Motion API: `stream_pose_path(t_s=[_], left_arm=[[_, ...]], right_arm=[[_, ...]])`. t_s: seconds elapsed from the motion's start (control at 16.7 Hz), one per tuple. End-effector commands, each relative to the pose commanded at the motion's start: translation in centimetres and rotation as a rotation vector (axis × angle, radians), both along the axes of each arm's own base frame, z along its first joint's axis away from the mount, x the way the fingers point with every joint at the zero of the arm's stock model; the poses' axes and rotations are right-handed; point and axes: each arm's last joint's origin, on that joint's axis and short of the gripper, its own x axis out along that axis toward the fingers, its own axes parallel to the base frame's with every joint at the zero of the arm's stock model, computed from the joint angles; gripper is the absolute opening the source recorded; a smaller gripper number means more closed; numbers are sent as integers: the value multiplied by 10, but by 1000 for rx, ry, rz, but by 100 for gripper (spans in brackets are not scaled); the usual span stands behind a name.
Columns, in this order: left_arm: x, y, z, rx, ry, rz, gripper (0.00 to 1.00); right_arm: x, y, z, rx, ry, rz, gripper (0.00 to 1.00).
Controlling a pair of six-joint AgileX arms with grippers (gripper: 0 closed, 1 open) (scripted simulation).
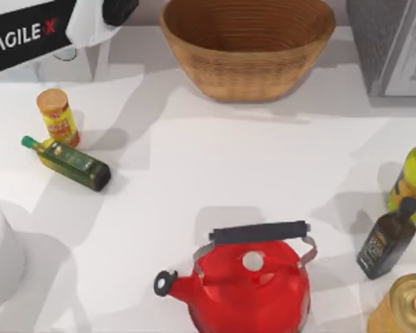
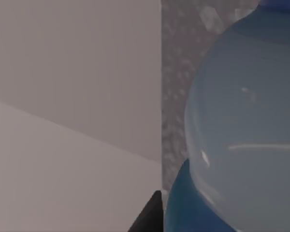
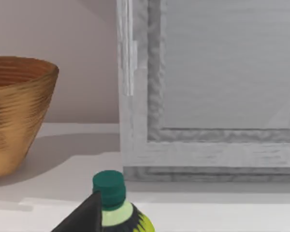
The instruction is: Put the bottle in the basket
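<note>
**Bottle up close in left wrist cam, basket at table's far edge**

Left arm sits at the top-left corner of the top view, white housing with black AGILE X panel. Can't tell from the frames whether its fingers are open or closed.

Bottle: seen right against the left wrist camera. Pale, translucent blue-grey rounded body, a few thin highlights on it, deeper solid blue band along one edge and a sliver of blue at the opposite corner. A dark fingertip pokes in just beside it; contact not clear. Behind it, a plain wall and a speckled grey panel.

Basket: wide round woven bowl, light brown, at top centre of the table, upright. Also visible in the right wrist view, next to a grey framed cabinet.

Right gripper: one dark fingertip shows just beside a green-capped bottle; finger state can't be told.

Other stuff on the table: olive oil bottle lying on its side at left, orange-lidded jar just behind it, red kettle at front centre, dark bottle at right.
</note>
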Motion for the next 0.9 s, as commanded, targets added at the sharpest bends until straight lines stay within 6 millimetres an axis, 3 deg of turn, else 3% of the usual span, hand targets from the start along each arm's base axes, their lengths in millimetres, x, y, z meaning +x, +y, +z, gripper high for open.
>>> stream_pose_path(t_s=[0.42, 0.9], left_arm=[[1, -6, 1, 1, -2, -6, 0], [33, -32, -26, -2, -6, -3, 0]], right_arm=[[0, 0, 0, 0, 0, 0, 100], [0, 0, 0, 0, 0, 0, 100]])
